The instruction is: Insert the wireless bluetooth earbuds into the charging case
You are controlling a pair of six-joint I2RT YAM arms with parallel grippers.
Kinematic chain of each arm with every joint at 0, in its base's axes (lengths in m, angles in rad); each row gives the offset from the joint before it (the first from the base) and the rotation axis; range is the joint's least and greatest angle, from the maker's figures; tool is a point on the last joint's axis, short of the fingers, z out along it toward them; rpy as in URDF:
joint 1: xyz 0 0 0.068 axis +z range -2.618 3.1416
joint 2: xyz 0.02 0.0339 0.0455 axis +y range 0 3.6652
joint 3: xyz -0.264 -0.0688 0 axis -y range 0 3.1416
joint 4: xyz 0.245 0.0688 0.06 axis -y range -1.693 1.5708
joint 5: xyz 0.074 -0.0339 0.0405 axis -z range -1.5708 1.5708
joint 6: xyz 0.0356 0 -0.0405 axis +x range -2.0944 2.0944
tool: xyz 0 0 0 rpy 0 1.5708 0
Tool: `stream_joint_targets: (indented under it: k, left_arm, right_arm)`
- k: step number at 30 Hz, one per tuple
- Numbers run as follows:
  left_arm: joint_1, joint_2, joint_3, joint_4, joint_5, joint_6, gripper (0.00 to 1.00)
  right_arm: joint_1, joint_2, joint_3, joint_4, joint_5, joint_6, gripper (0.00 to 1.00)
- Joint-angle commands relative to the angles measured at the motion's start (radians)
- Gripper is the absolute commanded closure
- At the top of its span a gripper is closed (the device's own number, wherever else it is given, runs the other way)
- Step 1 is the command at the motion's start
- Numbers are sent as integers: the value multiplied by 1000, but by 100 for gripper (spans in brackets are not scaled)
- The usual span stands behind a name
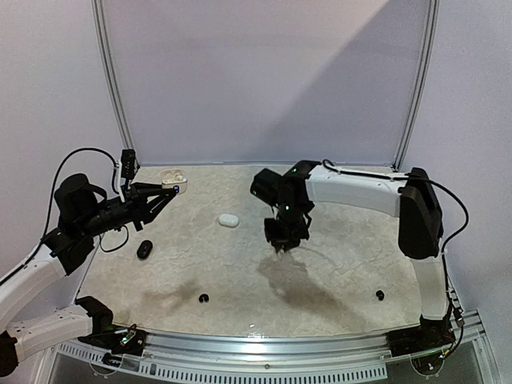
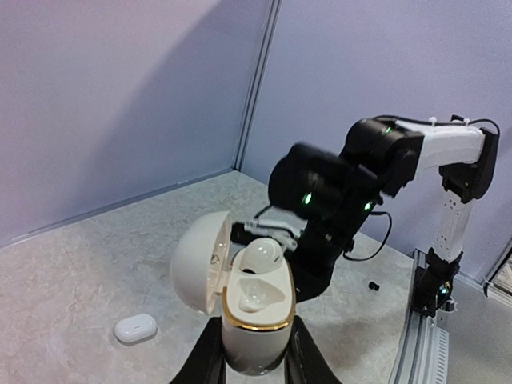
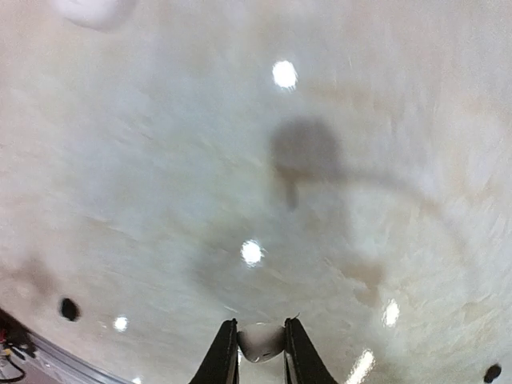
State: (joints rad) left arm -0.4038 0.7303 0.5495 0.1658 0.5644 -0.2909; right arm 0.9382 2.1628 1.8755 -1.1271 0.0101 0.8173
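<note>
My left gripper (image 1: pixel 166 192) is shut on a cream charging case (image 2: pixel 254 336) with a gold rim, and holds it up with the lid (image 2: pixel 198 260) swung open. One white earbud (image 2: pixel 262 254) sits in the far slot; the near slot (image 2: pixel 254 293) is empty. My right gripper (image 3: pixel 260 334) is shut on a white earbud (image 3: pixel 261 346) above the table's middle and shows in the top view (image 1: pixel 283 242). Two black earbuds (image 1: pixel 203 298) (image 1: pixel 380 295) lie near the front edge.
A closed white case (image 1: pixel 229 220) lies mid-table, also in the left wrist view (image 2: pixel 134 328). A black case (image 1: pixel 144 250) lies at the left. The right arm (image 2: pixel 336 200) hangs well to the right of the held case. Metal rail (image 1: pixel 264 344) along the front edge.
</note>
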Motion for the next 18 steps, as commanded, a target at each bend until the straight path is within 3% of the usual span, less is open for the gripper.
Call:
stream_joint_targets:
  k: [1,7,12,14,18]
  left_arm:
    - [-41,0,-10,142,-28,39,100]
    - [-94,25,12,226,-92,83,100]
    - [-142,34,36,236,-152,166,100]
    - [-160,35,41,241,-162,198,100]
    - [-181,34,52,253,-180,219,100]
  right_arm:
    - [52,-197,138,209,210,-142,100]
    - [192,-350,118,657,376,-382,100]
    - [330,-342,100,1019,355,-680,100]
    - [360,-319,108,1104,314,-787,100]
    - [368,-277,129,1149,255,-803,100]
